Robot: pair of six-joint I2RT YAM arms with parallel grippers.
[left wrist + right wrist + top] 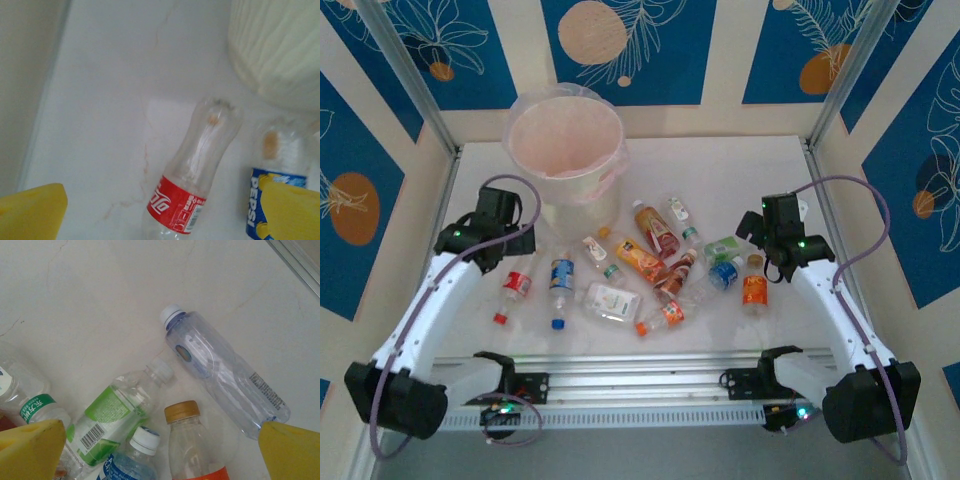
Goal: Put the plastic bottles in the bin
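Plastic bottles point(642, 258) lay scattered between the left gripper point(160, 212) and right gripper point(160, 450), none apparently in the bin point(565, 150) (just beyond the left one). Both hung spread wide, empty; all the work seemed left.

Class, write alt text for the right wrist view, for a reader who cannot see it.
The open right gripper hangs above a white table where a clear white-capped bottle, a green-labelled bottle and a gold-capped, orange-labelled bottle lie close together.

PEPSI on blue-label bottle point(280, 155); Coca-Cola script (partial) on red-label bottle point(195, 165).
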